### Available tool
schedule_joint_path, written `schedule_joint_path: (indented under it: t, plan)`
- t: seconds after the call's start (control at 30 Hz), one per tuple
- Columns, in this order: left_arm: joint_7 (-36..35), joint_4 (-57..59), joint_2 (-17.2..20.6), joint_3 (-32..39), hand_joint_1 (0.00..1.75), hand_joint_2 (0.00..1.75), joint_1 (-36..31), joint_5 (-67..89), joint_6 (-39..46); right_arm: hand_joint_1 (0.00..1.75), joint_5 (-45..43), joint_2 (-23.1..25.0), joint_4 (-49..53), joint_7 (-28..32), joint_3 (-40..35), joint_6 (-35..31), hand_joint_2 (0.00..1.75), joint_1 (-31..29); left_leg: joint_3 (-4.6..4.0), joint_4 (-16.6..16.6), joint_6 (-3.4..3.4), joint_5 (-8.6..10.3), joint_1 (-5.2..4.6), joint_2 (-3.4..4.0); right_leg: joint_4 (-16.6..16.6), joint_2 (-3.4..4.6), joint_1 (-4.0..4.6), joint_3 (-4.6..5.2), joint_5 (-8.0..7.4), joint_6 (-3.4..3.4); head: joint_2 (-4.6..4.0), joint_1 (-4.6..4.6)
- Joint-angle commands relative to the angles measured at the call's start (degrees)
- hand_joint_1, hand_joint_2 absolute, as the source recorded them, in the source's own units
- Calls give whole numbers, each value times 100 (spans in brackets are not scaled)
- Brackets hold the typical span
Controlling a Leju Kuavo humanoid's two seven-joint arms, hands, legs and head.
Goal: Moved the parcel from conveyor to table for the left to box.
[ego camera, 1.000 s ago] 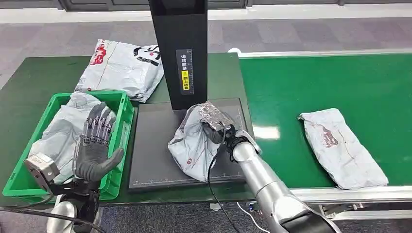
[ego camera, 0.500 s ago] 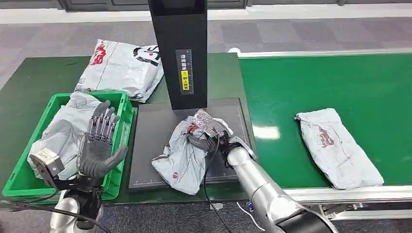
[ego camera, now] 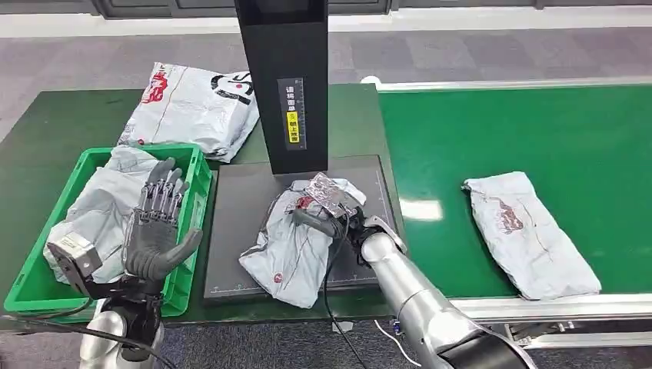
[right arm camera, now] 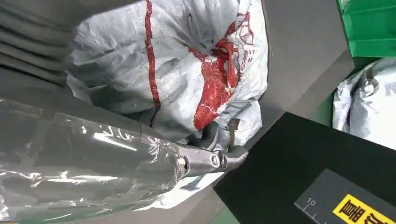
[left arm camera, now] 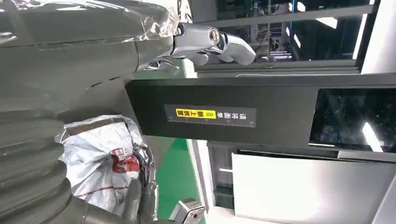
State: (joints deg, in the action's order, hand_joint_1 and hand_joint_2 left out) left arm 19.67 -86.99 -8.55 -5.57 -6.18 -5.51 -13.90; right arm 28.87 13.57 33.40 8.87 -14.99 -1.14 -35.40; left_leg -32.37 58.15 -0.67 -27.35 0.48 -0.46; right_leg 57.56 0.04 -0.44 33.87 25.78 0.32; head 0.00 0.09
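The parcel [ego camera: 296, 242] held by the right hand [ego camera: 327, 211] is now lower and further toward the green crate [ego camera: 194, 231] than a second ago; it is spread flatter on the dark mat [ego camera: 238, 223], its near end at the mat's front edge. The right arm has moved only slightly. The second parcel [ego camera: 530, 234] on the conveyor [ego camera: 500, 131] is carried slightly closer to the mat. The left hand [ego camera: 156, 227] is still over the green crate.

Dark green table [ego camera: 69, 123], bearing a green crate [ego camera: 198, 184] near left, grey mailer bag [ego camera: 192, 108] far left, black scanner platform [ego camera: 238, 231] centre.
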Motion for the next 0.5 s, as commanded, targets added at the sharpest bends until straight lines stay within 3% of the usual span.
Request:
schedule_joint_path:
  t: [0.03,0.27,0.33,0.43,0.47,0.5]
  plan:
    - [-24,291,150,-133,0,175,-181,-16,-22,0,-19,-175,-365,-26,-286,26,0,-258,5,-15,3,11,-3,-1,-14,-6,-2,-6,-8,0,0,0]
    - [29,268,177,-115,0,175,-115,-39,-22,0,-550,-270,-9,360,54,190,0,-113,4,-14,3,10,-4,-2,-11,-7,-3,-5,-7,0,0,0]
    - [70,238,176,-72,0,175,-44,-35,10,0,-679,-346,460,575,75,239,0,46,6,-18,4,12,-4,-6,-16,-12,-3,-8,-8,1,0,0]
    - [146,26,173,54,0,175,234,11,98,0,-516,-504,2026,555,-121,-34,0,568,3,-12,3,6,-3,-2,-10,-6,-2,-4,-3,0,0,2]
    - [179,-79,176,99,0,175,352,26,127,0,-491,-582,2720,529,-186,-149,175,809,1,-10,4,4,-4,-3,-9,-7,-3,-2,-2,0,0,2]
    - [210,-161,179,144,0,175,438,35,164,0,-514,-651,3220,531,-233,-176,175,980,7,-18,3,5,-6,1,-14,-5,-5,-7,-2,0,0,0]
